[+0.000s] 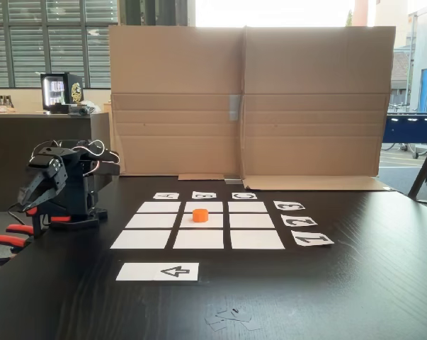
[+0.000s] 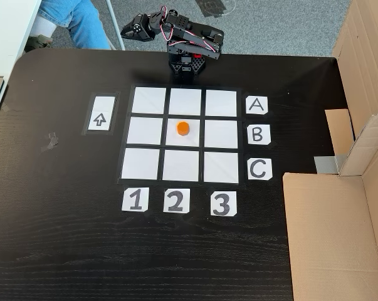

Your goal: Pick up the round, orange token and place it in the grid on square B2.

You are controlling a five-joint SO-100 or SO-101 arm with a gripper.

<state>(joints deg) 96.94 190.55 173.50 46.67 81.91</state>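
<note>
The small orange token [image 1: 200,214] [image 2: 183,128] stands flat on square B2 [image 1: 210,223] [image 2: 192,140], the centre cell of the grid [image 1: 149,221] [image 2: 150,100] of white paper rectangles, slightly towards the A row. The black arm is folded up at the table edge beyond the A row, well clear of the grid. Its gripper [image 1: 25,200] [image 2: 126,29] hangs off to the side with the jaws together and nothing between them.
A white strip with a black arrow [image 1: 158,271] [image 2: 101,114] lies beside column 1. A tall cardboard wall [image 1: 248,99] [image 2: 358,144] closes the column 3 side. Orange clamp handles [image 1: 11,235] stick out by the arm's base. A person's jeans leg [image 2: 76,22] is near the arm.
</note>
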